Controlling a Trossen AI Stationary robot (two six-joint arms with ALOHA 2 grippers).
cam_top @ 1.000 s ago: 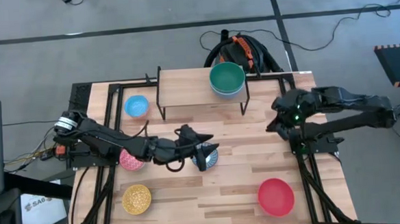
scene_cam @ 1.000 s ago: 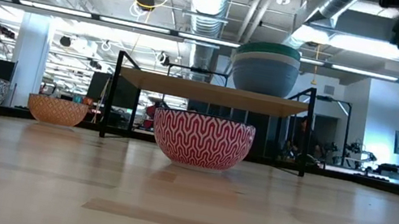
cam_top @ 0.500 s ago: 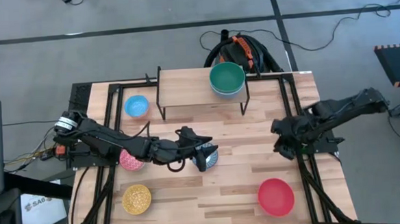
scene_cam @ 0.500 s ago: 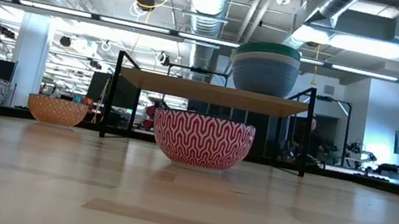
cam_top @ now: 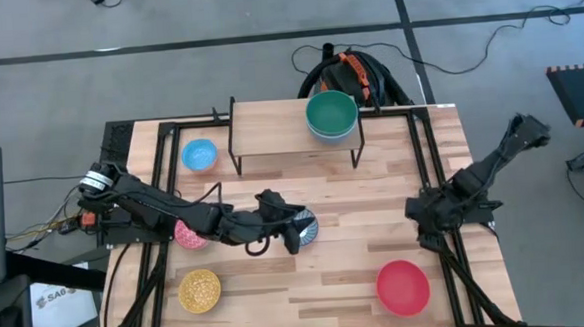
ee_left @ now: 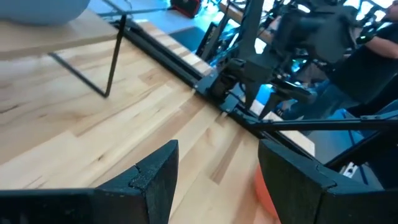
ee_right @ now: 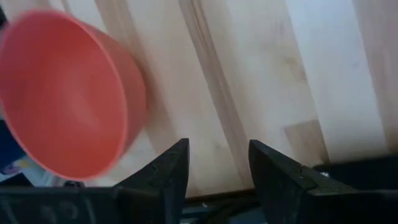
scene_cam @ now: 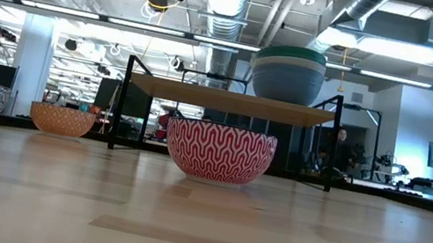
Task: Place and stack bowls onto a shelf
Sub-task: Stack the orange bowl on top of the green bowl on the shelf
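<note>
On the table (cam_top: pixel 354 195), the yellow bowl (cam_top: pixel 200 290), pink bowl (cam_top: pixel 187 232) and light blue bowl (cam_top: pixel 199 154) wait at the left. The left end effector (cam_top: pixel 287 230) hangs over the patterned bowl (cam_top: pixel 303 225) mid-table, fingers half open and empty, pointing nearly level across the table. Behind, the shelf (cam_top: pixel 270 133) carries a green bowl (cam_top: pixel 330 112) nested atop others at its right end, leaving its left free for more. At right, the right end effector (ee_right: pixel 214 165), fingers apart and holding nothing, points toward the red bowl (cam_top: pixel 403 286) near the front edge, likely its next pickup.
</note>
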